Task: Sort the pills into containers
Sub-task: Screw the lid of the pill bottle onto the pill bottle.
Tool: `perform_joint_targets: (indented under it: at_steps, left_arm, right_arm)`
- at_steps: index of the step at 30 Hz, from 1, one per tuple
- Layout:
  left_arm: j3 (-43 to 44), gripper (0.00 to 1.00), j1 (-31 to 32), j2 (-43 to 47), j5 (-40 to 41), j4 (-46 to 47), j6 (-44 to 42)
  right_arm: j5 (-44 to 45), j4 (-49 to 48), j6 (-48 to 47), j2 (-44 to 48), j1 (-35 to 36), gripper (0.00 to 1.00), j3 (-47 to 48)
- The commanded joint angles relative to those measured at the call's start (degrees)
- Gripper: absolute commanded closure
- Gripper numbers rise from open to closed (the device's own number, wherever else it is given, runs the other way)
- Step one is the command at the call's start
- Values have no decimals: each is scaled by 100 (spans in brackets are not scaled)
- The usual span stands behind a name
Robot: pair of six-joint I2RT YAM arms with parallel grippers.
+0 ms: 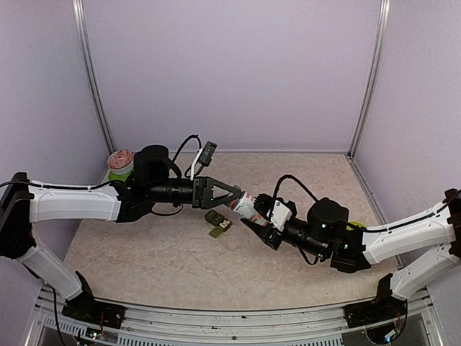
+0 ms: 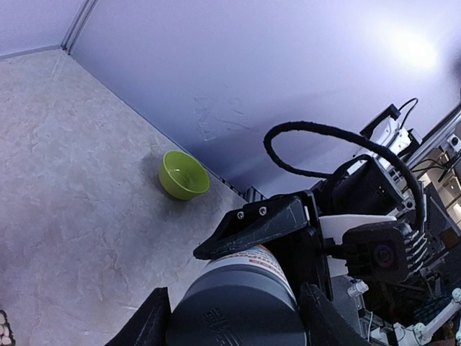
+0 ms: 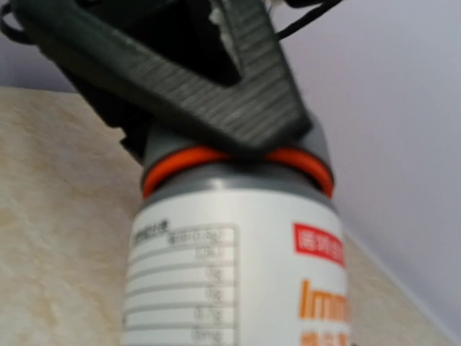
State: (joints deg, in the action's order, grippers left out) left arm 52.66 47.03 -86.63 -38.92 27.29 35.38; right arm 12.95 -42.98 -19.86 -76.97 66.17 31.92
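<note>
Beige marbled table (image 1: 144,238), lilac walls. Mid-air we see a pill bottle (image 1: 247,207) bridging both arms: left gripper (image 1: 239,194) clamped on its grey cap (image 3: 238,162), right gripper (image 1: 256,215) clenched round the body. Containers (image 1: 218,222) lie on the table just beside, unblocked. Lime-green bowl (image 2: 184,175) sits well apart by the wall.

glossy paper label (image 3: 230,288) on the plastic bottle (image 1: 247,207), matt grey cap (image 2: 238,313); glossy lime plastic bowl (image 2: 184,175); matt, marbled stone-look tabletop (image 1: 144,245).
</note>
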Motion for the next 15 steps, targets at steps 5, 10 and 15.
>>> perform_joint_targets:
  at_steps: [5, 10, 15]
  left_arm:
    - [231, 55, 360, 299, -741, -701, -1178]
    - [222, 48, 352, 466, -791, -805, -1565]
    - [204, 4, 267, 524, -560, -724, -1455]
  right_arm:
    - [-868, 9, 1595, 382, -423, 80, 133]
    - [-1357, -95, 2238, 561, -587, 80, -1]
    - [-1150, -97, 2102, 621, -597, 80, -75]
